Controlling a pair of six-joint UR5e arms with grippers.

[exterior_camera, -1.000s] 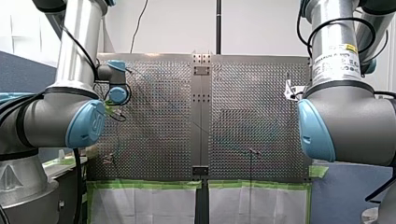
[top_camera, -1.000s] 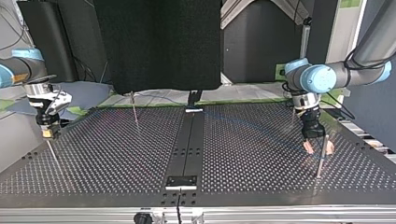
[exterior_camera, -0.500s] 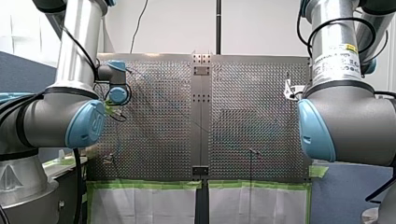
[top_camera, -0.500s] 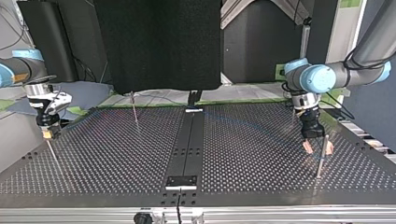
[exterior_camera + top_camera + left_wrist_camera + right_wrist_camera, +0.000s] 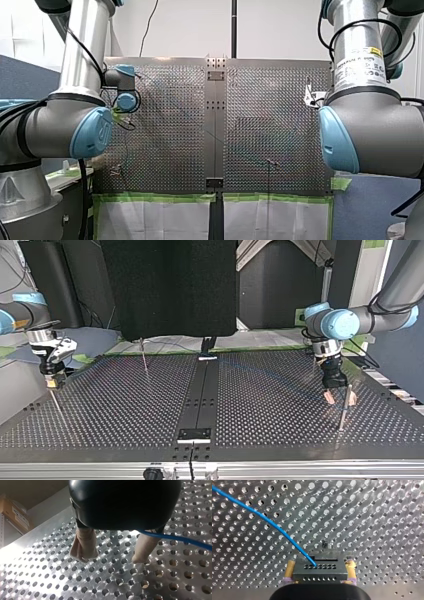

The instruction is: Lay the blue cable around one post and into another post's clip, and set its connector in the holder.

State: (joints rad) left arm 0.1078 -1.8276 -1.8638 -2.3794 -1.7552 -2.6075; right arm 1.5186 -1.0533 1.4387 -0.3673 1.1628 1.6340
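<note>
Over the surface [image 5: 115,405] the cable has shifted: my right claw [image 5: 320,562] still pinches the connector [image 5: 319,572], my left claw [image 5: 112,557] stays spread beside the blue cable [image 5: 180,540]; routing seems paused.

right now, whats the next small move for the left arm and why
Probably nudge my left gripper sideways until the cable lies between its fingers: they stand open and empty, and the cable runs past one finger's root, not through the gap. My right gripper clamps the connector.
</note>
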